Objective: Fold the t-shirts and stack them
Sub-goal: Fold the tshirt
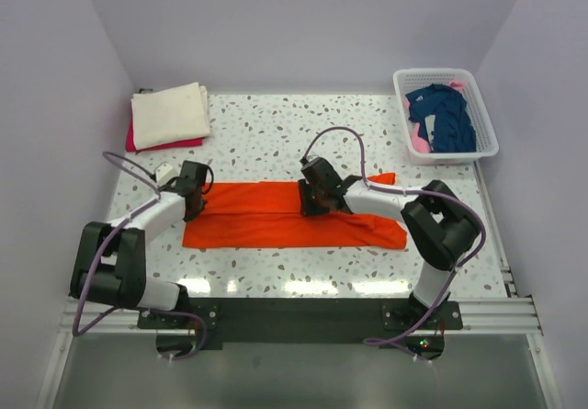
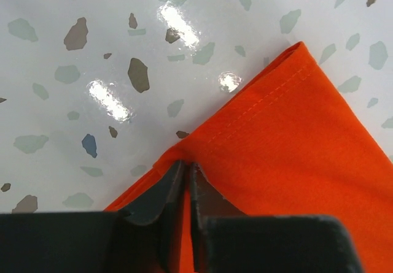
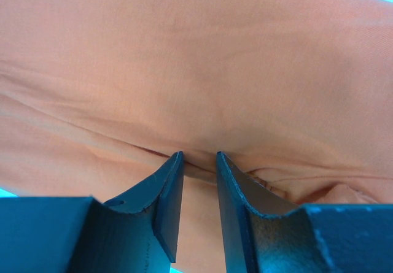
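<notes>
The orange t-shirt (image 1: 266, 218) lies folded into a long strip across the middle of the table. My left gripper (image 1: 195, 199) is at the strip's left end. In the left wrist view, that left gripper (image 2: 187, 162) is shut on the hemmed corner of the orange t-shirt (image 2: 295, 144). My right gripper (image 1: 317, 205) sits on the middle of the strip. Up close, the right gripper (image 3: 199, 154) has its jaws partly apart, the tips resting on the orange cloth (image 3: 196, 58) with nothing pinched between them. A folded cream t-shirt (image 1: 170, 115) rests on a red one (image 1: 136, 139) at the back left.
A white lattice basket (image 1: 455, 157) stands at the back right, holding a crumpled navy t-shirt (image 1: 446, 115) and some pink cloth (image 1: 419, 136). The speckled table (image 1: 276, 133) is walled in at the back and on both sides.
</notes>
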